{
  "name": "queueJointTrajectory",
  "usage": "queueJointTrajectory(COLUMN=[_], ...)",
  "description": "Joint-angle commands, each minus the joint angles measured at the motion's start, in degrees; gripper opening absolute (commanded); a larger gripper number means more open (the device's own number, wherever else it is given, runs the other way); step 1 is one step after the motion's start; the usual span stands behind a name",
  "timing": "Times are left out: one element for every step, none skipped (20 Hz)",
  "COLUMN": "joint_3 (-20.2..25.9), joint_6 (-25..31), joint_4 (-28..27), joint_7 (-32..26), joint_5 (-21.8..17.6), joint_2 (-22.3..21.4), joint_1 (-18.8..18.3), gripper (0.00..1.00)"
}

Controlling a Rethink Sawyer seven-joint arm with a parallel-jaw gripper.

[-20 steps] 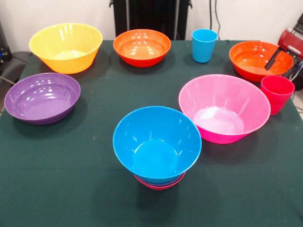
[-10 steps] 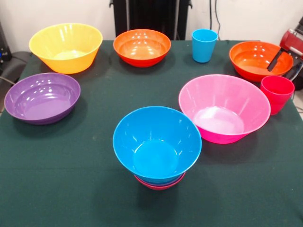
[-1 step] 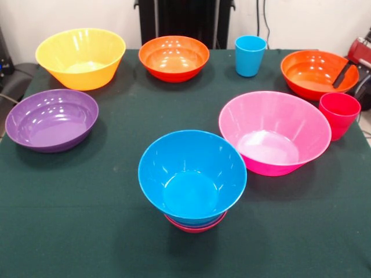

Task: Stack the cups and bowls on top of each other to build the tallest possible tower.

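From the front view, the robot's black gripper [image 3: 346, 73] reaches in at the right edge, a dark finger showing over the far rim of the glossy orange-red plastic bowl [image 3: 316, 74] there; whether it is wide or narrow I cannot tell. Just below the gripper, the small red plastic tumbler [image 3: 339, 114] stands upright, beside the big pink plastic bowl [image 3: 273, 132]. Further left of the gripper along the back stand the light blue plastic tumbler [image 3: 250, 55], a second orange-red plastic bowl [image 3: 173, 58] and the deep yellow plastic bowl [image 3: 80, 58]. The shallow purple plastic bowl [image 3: 51, 119] lies at the far left of the dark green tablecloth [image 3: 116, 231]. Well apart from the gripper, low and central, the tower [image 3: 192, 179] shows a medium blue bowl nested over a magenta-red rim.
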Motion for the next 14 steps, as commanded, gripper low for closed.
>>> queueJointTrajectory(joint_3=[10.59, 10.60, 10.53, 10.60, 10.55, 10.68, 10.87, 10.99, 11.11, 11.24, 11.44, 11.52, 11.59, 11.60], joint_6=[1.51, 1.76, 2.18, 2.29, 2.40, 2.29, 2.24, 2.26, 2.49, 2.63, 2.88, 2.91, 2.94, 2.90], joint_4=[1.50, 1.44, 1.47, 1.50, 1.51, 1.63, 1.90, 2.05, 2.36, 2.52, 2.80, 2.85, 2.90, 2.97], joint_7=[12.03, 12.20, 12.46, 12.57, 12.59, 12.45, 12.17, 12.06, 11.95, 11.90, 11.84, 11.79, 11.74, 11.75], joint_5=[1.58, 1.55, 1.50, 1.48, 1.37, 1.30, 1.17, 1.10, 0.99, 0.93, 0.67, 0.64, 0.61, 0.55], joint_2=[-1.06, -1.05, -1.07, -1.13, -1.15, -1.28, -1.54, -1.71, -1.96, -2.12, -2.38, -2.37, -2.36, -2.33], joint_1=[-0.18, -0.19, -0.10, -0.13, -0.09, -0.16, -0.28, -0.34, -0.40, -0.47, -0.56, -0.57, -0.59, -0.59], gripper=[1.00, 1.00, 1.00, 1.00, 1.00, 1.00, 1.00, 1.00, 1.00, 1.00, 0.00, 0.00, 0.00, 0.00])
